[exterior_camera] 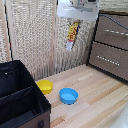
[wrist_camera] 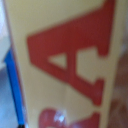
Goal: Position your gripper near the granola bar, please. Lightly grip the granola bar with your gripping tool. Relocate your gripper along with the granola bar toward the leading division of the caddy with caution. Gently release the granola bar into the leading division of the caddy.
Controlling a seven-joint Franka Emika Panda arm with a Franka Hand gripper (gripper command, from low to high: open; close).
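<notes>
- Exterior view: the gripper (exterior_camera: 76, 19) hangs high, clamped on the bar (exterior_camera: 72, 35), which dangles upright in the air, well above the yellow bowl (exterior_camera: 45, 86) and blue bowl (exterior_camera: 68, 95). The caddy (exterior_camera: 30, 102) sits at this view's lower left. Judged step: carrying; next, travel over the nearest division (exterior_camera: 17, 107), lower, let go.
- Wrist view: blurred; the bar (wrist_camera: 65, 65) fills it, a blue fingertip (wrist_camera: 15, 87) probably at its edge.

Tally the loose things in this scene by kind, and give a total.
Small round plastic bowls: 2, one yellow, one blue
Flat yellow and red granola bar box, hanging from the white claw: 1
Black fabric caddy: 1
Total: 4
</notes>
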